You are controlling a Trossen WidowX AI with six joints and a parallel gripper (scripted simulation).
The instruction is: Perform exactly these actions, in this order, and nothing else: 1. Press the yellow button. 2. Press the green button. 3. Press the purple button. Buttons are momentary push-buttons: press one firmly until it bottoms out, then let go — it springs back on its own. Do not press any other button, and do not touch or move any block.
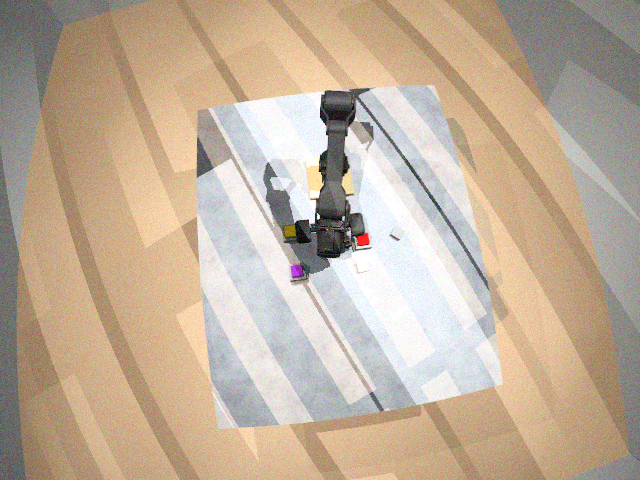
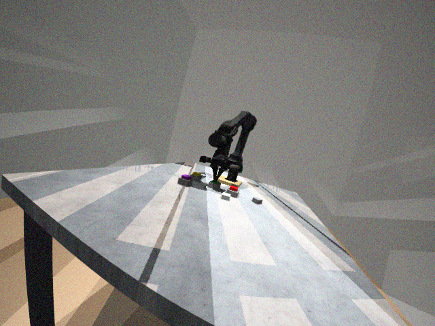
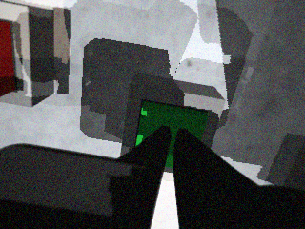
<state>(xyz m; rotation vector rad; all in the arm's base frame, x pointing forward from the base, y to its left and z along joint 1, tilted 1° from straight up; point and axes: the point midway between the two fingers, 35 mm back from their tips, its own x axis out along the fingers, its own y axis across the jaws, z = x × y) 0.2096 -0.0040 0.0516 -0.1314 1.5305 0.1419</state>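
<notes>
Closed gripper (image 3: 171, 138) on green button (image 3: 183, 121), hidden from top

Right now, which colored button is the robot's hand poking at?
The square green button on its dark grey base. The shut black hand has its tips right on it, while the red button, yellow button and purple button sit off to the sides.

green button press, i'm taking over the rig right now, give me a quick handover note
Claw: shut, holding nothing, tips pointed down on the square green button; the wrist view cannot settle whether it has bottomed out.
Things: square yellow button beside the claw on one side, square red button on the other, square purple button out in front. Two small white blocks lie near the red one.
Done: nothing shows whether yellow was pressed.
Left: finish the green press, lift, then press purple. Avoid the red button and the blocks.
</notes>
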